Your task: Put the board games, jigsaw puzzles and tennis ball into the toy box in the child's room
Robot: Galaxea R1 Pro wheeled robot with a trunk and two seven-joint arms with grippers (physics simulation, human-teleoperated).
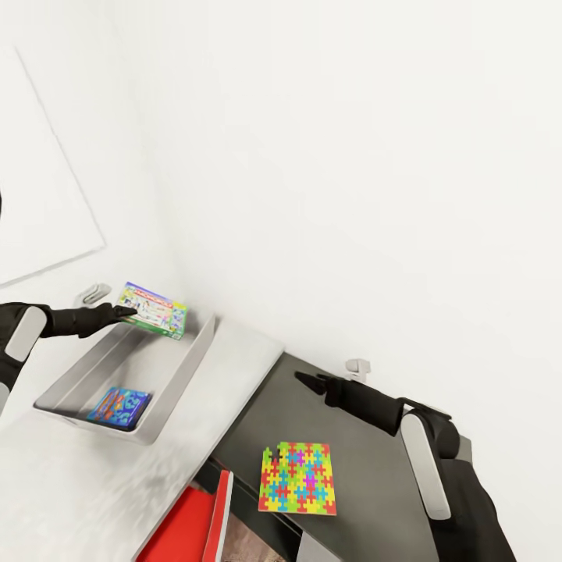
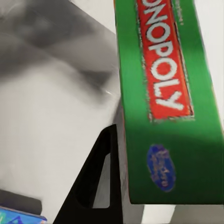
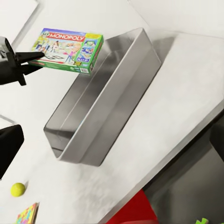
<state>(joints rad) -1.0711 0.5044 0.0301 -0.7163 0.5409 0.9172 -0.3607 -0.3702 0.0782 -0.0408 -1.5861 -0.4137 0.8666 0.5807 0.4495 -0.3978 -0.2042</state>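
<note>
Head view, nearest: jigsaw puzzle (image 1: 297, 478) flat on a dark surface beside the table (image 1: 70, 484); right pincer (image 1: 306, 380) hovers past it, grip state indeterminate. Farther, left pincer (image 1: 125, 313) clamps the Monopoly box (image 1: 153, 309) over the toy box (image 1: 168, 382)'s far end, blue game box (image 1: 119, 407) inside. Right wrist view adds a tennis ball (image 3: 18, 189) on the table.

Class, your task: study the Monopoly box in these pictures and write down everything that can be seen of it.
The Monopoly box is a flat rectangular printed box, seemingly cardboard, with a white-and-colourful illustrated top, green sides and a red band reading MONOPOLY in white. The left gripper pinches one end, holding it tilted in the air above the far end of the grey toy box. It touches nothing else visible. A blue oval logo marks its green side.
</note>
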